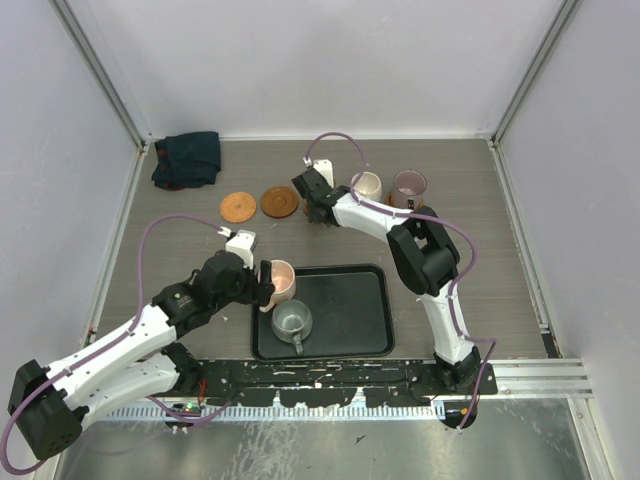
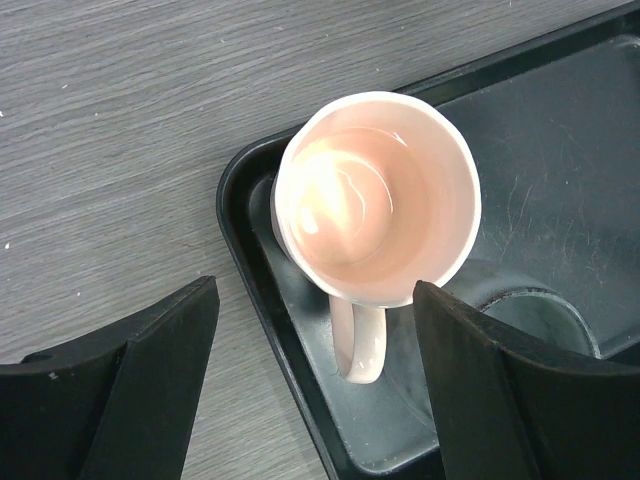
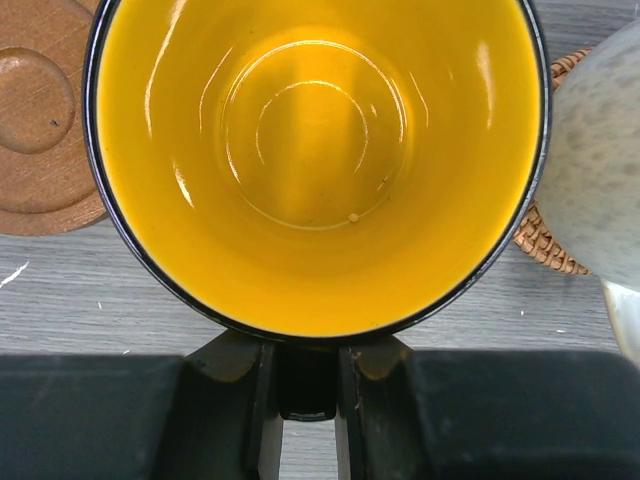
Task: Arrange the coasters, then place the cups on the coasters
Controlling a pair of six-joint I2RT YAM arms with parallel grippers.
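The pink cup (image 2: 375,200) stands in the black tray's (image 2: 560,150) back-left corner. Its handle points back between the fingers of my left gripper (image 2: 315,390), which is open and touches nothing. The grey cup (image 1: 292,320) sits in the tray beside it. My right gripper (image 3: 308,360) is shut on the handle of the yellow cup (image 3: 310,150), which is black outside. The yellow cup hangs between a brown coaster (image 3: 40,110) and the cream cup (image 3: 600,170). What lies under it is hidden. The cream cup (image 1: 367,185) and mauve cup (image 1: 408,185) stand on coasters at the back.
Two bare coasters (image 1: 238,207) (image 1: 279,201) lie left of my right gripper (image 1: 325,210). A dark folded cloth (image 1: 187,158) sits in the back-left corner. Walls close in the table on three sides. My left gripper (image 1: 262,283) is at the tray's (image 1: 350,300) left edge.
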